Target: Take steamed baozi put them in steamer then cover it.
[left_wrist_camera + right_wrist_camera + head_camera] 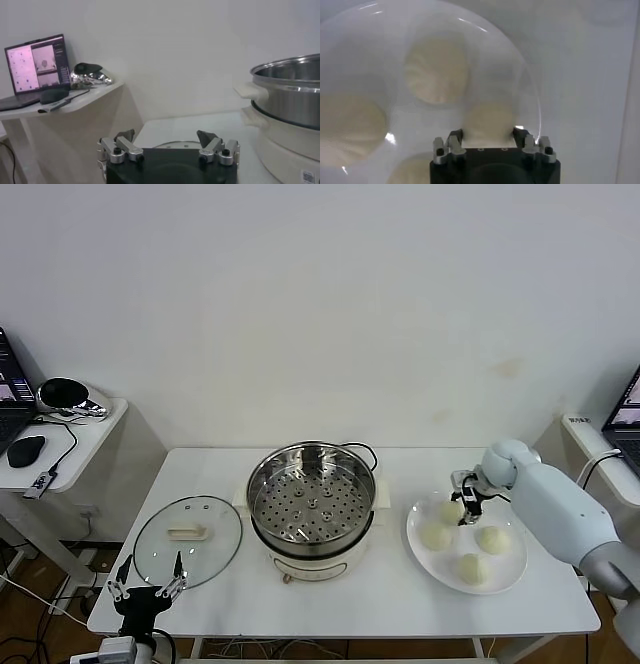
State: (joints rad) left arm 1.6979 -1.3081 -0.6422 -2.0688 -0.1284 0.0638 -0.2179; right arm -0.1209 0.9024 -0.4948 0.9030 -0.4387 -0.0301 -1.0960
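The steamer (312,506) stands open at the table's middle, its perforated tray bare; it also shows in the left wrist view (290,100). Several baozi lie on a white plate (518,562) to its right. My right gripper (467,506) is down over the rear-left baozi (450,510); in the right wrist view the gripper (486,134) has its fingers open on both sides of that baozi (488,119), which rests on the plate (485,55). The cover (188,540) lies flat left of the steamer. My left gripper (148,589) is open and empty at the table's front-left edge.
Other baozi (436,70) (350,127) lie close beside the one between the fingers. A side table (80,434) with a laptop (37,67), a mouse and a shiny object stands at the far left. Another laptop is at the far right edge.
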